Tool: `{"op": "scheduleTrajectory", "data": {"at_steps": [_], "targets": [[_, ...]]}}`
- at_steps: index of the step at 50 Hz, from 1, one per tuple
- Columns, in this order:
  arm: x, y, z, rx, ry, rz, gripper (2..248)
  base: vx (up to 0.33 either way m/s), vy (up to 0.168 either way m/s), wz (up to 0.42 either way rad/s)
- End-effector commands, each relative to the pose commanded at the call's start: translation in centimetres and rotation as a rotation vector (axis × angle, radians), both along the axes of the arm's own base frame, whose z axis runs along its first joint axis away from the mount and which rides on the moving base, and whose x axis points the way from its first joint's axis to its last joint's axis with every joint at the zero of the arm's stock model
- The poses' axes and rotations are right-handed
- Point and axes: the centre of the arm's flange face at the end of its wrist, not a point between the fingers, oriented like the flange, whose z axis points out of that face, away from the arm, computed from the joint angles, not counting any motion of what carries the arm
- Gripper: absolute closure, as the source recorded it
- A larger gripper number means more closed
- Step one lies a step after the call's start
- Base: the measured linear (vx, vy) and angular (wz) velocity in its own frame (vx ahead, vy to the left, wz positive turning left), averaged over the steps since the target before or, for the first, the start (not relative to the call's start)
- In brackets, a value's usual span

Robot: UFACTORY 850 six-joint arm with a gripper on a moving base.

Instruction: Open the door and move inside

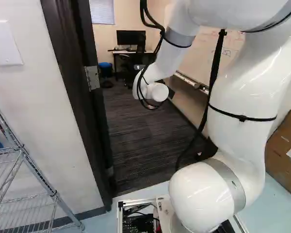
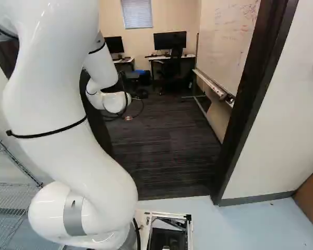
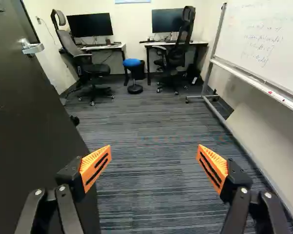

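Leading past the dark doorframe (image 2: 261,88), striped carpet (image 3: 151,122) runs between the open door (image 3: 27,122), beside the hand (image 3: 154,149), and the whiteboard (image 3: 271,46); its fingers are spread, gripping nothing.

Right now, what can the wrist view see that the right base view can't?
Only the wrist view: the door handle, a wall socket and a clear look at the end effector, its two fingers wide apart.

Only the right base view: the wire shelf, the cardboard box and the arm's big white body.

Both: the two monitors, the whiteboard and the dark carpet.
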Motion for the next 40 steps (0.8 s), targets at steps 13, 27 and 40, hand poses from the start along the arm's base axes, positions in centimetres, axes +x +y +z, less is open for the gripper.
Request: {"op": "scheduleTrajectory", "data": {"at_steps": [13, 27, 40], "targets": [[-0.5, -1.5, 0.0, -0.016, -0.001, -0.004, 3, 0.000, 0.000, 0.000], [-1.0, -3.2, 0.1, -0.034, -0.001, -0.008, 3, 0.000, 0.000, 0.000], [-1.5, -4.7, 0.1, -0.050, -0.001, -0.013, 3, 0.000, 0.000, 0.000]]}}
